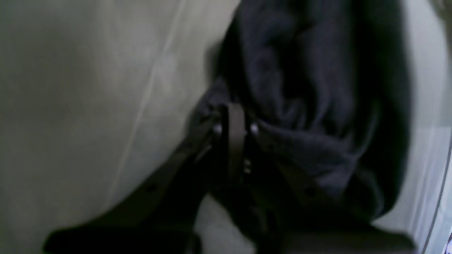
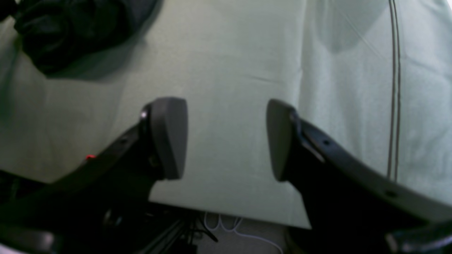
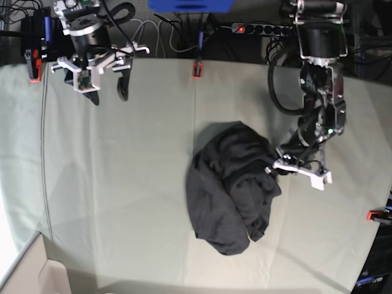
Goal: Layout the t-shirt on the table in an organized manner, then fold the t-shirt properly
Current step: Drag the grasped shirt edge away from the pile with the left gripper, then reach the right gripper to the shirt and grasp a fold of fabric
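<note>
The dark charcoal t-shirt [image 3: 229, 190] lies crumpled in a heap in the middle of the table [image 3: 122, 184], which is covered in pale green cloth. My left gripper [image 3: 274, 168] is down at the heap's right edge. In the left wrist view its fingers [image 1: 231, 120] are pressed together and folds of the t-shirt [image 1: 310, 106] bunch around their tips. My right gripper [image 3: 109, 95] hangs over the far left of the table, well away from the shirt. Its pads [image 2: 169, 137] stand wide apart with nothing between them, and the t-shirt [image 2: 70, 31] shows only at that view's top left corner.
Red clamps [image 3: 197, 69] [image 3: 33, 67] [image 3: 376, 214] grip the cloth at the table's edges. A power strip [image 3: 257, 27] and cables run behind the far edge. A white box corner [image 3: 30, 269] sits at the front left. A seam [image 2: 393, 88] runs across the cloth.
</note>
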Action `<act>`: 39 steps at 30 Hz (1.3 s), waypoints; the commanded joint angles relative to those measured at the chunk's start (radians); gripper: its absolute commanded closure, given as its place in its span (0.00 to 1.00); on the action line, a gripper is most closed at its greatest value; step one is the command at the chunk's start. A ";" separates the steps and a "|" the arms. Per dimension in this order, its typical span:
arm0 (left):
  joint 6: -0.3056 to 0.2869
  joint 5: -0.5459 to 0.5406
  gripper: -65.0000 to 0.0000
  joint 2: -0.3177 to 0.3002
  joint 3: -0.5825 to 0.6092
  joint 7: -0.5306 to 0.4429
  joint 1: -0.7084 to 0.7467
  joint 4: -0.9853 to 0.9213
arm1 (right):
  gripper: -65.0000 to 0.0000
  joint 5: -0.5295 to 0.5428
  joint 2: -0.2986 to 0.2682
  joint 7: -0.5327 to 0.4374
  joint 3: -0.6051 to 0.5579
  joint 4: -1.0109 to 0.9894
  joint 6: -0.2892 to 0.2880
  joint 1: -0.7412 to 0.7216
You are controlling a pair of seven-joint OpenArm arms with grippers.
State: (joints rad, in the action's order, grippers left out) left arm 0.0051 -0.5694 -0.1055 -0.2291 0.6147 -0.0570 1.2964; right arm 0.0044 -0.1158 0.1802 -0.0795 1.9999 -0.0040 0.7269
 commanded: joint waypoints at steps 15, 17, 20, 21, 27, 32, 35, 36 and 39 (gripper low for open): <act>-0.004 -0.010 1.00 -0.032 -0.382 -0.002 0.263 0.576 | 0.45 -0.002 -0.003 -0.029 -0.004 0.017 -0.001 -0.020; -0.004 -0.010 1.00 -0.047 -0.461 -0.002 0.271 0.579 | 0.45 -0.002 -0.003 -0.029 -0.004 0.017 -0.001 -0.031; -0.004 -0.010 1.00 -0.072 -0.545 -0.002 0.270 0.555 | 0.45 -0.002 -0.003 -0.029 -0.006 0.017 -0.001 -0.033; -0.004 -0.010 1.00 -0.079 -0.570 -0.002 0.270 0.539 | 0.45 -0.002 -0.003 -0.029 -0.007 0.017 -0.001 -0.034; -0.004 -0.010 1.00 -0.115 -0.606 -0.003 0.239 0.363 | 0.45 -0.002 -0.005 -0.029 -0.050 0.017 -0.003 -0.079; -0.004 -0.010 1.00 -0.118 -0.611 -0.011 0.233 0.252 | 0.44 -0.004 -0.005 -0.028 -0.142 0.015 -0.024 -0.143; -0.004 -0.010 1.00 -0.119 -0.611 -0.011 0.233 0.228 | 0.44 -0.004 0.000 -0.028 -0.176 0.006 -0.130 -0.200; -0.004 -0.008 1.00 -0.119 -0.611 -0.011 0.233 0.222 | 0.44 -0.004 0.003 -0.023 -0.182 -0.003 -0.158 -0.223; -0.004 -0.002 1.00 -0.121 -0.613 -0.011 0.233 0.199 | 0.38 -0.004 0.058 0.045 -0.185 -0.043 -0.181 -0.321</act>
State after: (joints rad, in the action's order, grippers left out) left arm 0.0036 -0.5697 -0.2081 -0.8360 0.6209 0.1795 1.4822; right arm -0.0048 -0.0593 0.2672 -0.2649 1.9354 -0.1829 0.4171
